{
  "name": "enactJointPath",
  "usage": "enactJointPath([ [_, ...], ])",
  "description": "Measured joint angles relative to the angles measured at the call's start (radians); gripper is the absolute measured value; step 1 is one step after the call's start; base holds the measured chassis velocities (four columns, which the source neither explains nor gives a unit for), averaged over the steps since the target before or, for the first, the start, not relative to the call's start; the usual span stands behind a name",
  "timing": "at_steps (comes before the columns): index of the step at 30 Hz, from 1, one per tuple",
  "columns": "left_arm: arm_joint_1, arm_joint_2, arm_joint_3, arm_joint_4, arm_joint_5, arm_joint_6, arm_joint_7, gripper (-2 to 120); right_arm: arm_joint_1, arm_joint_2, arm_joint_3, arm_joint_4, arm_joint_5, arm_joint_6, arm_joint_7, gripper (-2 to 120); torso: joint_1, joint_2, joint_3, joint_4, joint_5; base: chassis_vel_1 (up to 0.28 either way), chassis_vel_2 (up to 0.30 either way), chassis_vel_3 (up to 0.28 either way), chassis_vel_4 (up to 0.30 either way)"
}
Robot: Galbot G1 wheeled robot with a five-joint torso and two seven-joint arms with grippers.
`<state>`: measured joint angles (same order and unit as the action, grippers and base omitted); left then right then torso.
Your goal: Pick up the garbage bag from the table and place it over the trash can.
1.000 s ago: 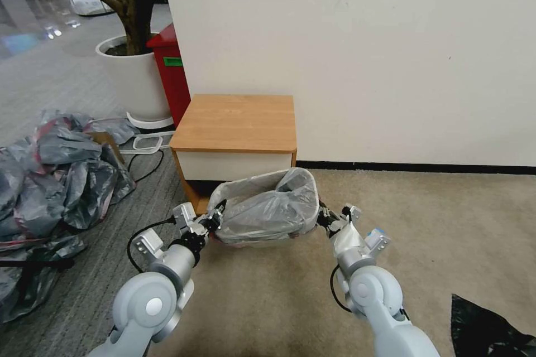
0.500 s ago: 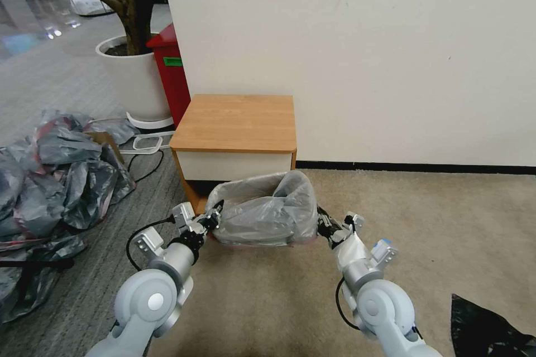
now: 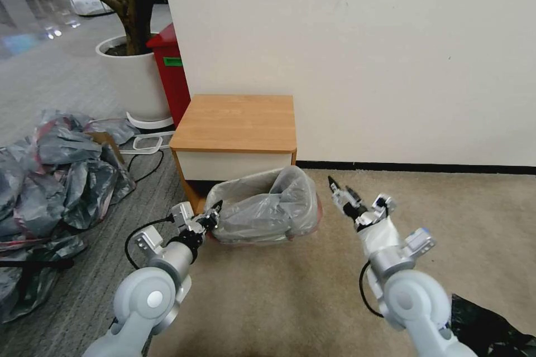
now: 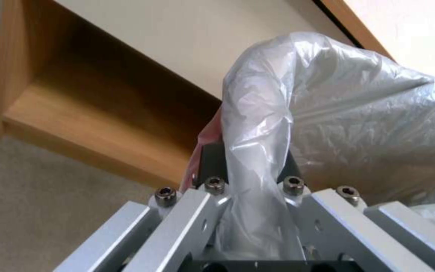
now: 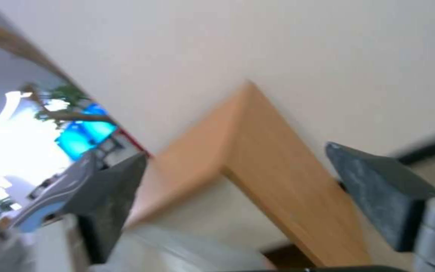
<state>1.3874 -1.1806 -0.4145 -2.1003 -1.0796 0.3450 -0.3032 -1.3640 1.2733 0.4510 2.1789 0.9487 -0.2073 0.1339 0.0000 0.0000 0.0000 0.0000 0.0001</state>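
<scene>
Already the garbage bag (image 3: 262,206) is seen draped over the trash can (image 3: 254,237), which stands on the carpet just in front of the table (image 3: 234,122), so most of the task is judged done. A fold of the bag's rim is pinched between the closed fingers (image 4: 212,166) of the left gripper (image 3: 215,217) at the can's left side. The right gripper (image 3: 338,189) is held clear of the can's right side with its fingers (image 5: 374,192) spread wide and nothing between them; what is judged left is a new grip on the rim at the right, then the release on the left.

Head camera looks down; both wrist cameras closely face the table (image 3: 234,122).
</scene>
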Motion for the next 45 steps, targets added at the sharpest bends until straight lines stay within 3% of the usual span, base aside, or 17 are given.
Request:
enactJointPath([
  [6, 0.002, 0.010, 0.019, 0.001, 0.094, -0.001, 0.021, 5, 0.082, -0.117, -0.061, 0.109, 0.014, -0.103, -0.007, 99, 0.000, 0.000, 0.000, 0.0001, -0.0004, 0.000, 0.000, 0.000, 0.000],
  [9, -0.001, 0.016, 0.047, 0.001, 0.206, -0.015, 0.035, 5, 0.174, -0.221, -0.164, 0.141, -0.060, -0.230, -0.053, 85, 0.000, 0.000, 0.000, 0.0001, -0.0001, 0.000, 0.000, 0.000, 0.000],
  [12, -0.004, 0.020, 0.059, 0.001, 0.263, -0.024, 0.043, 5, 0.218, -0.266, -0.222, 0.142, -0.118, -0.267, -0.078, 78, 0.000, 0.000, 0.000, 0.0001, 0.0000, 0.000, 0.000, 0.000, 0.000],
  [13, -0.008, 0.025, 0.074, 0.002, 0.320, -0.035, 0.050, 5, 0.295, -0.327, -0.325, 0.134, -0.199, -0.318, -0.094, 72, 0.000, 0.000, 0.000, 0.0001, 0.0000, 0.000, 0.000, 0.000, 0.000],
  [14, -0.008, 0.026, 0.076, 0.001, 0.327, -0.037, 0.051, 5, 0.304, -0.332, -0.336, 0.132, -0.205, -0.323, -0.094, 70, 0.000, 0.000, 0.000, 0.0000, 0.0000, 0.000, 0.000, 0.000, 0.000],
  [15, -0.010, 0.029, 0.084, 0.001, 0.356, -0.043, 0.053, 5, 0.369, -0.365, -0.412, 0.119, -0.241, -0.353, -0.090, 65, 0.000, 0.000, 0.000, 0.0000, 0.0001, 0.000, 0.000, 0.000, 0.000],
  [16, -0.010, 0.029, 0.084, 0.001, 0.356, -0.043, 0.053, 5, 0.369, -0.365, -0.412, 0.119, -0.241, -0.353, -0.090, 65, 0.000, 0.000, 0.000, 0.0000, 0.0001, 0.000, 0.000, 0.000, 0.000],
  [19, -0.012, 0.035, 0.097, -0.002, 0.440, -0.074, 0.067, 5, 0.544, -0.408, -0.589, 0.087, -0.233, -0.465, -0.040, 48, 0.000, 0.000, 0.000, 0.0002, 0.0000, 0.000, 0.000, 0.000, 0.000],
  [22, -0.012, 0.037, 0.100, -0.002, 0.488, -0.092, 0.077, 5, 0.617, -0.414, -0.668, 0.068, -0.198, -0.501, 0.008, 41, 0.000, 0.000, 0.000, 0.0002, -0.0001, 0.000, 0.000, 0.000, 0.000],
  [25, -0.011, 0.039, 0.101, -0.002, 0.538, -0.110, 0.088, 5, 0.695, -0.419, -0.772, 0.024, -0.167, -0.510, 0.082, 26, 0.000, 0.000, 0.000, 0.0001, -0.0002, 0.000, 0.000, 0.000, 0.000],
  [33, -0.005, 0.038, 0.099, -0.013, 0.582, -0.125, 0.103, 5, 0.806, -0.406, -0.912, -0.078, -0.106, -0.510, 0.159, 0, 0.000, 0.000, 0.000, 0.0000, -0.0001, 0.000, 0.000, 0.000, 0.000],
  [45, 0.004, 0.031, 0.097, -0.048, 0.593, -0.130, 0.111, 5, 0.928, -0.372, -1.073, -0.160, 0.066, -0.505, 0.349, 0, 0.000, 0.000, 0.000, 0.0000, -0.0001, 0.000, 0.000, 0.000, 0.000],
])
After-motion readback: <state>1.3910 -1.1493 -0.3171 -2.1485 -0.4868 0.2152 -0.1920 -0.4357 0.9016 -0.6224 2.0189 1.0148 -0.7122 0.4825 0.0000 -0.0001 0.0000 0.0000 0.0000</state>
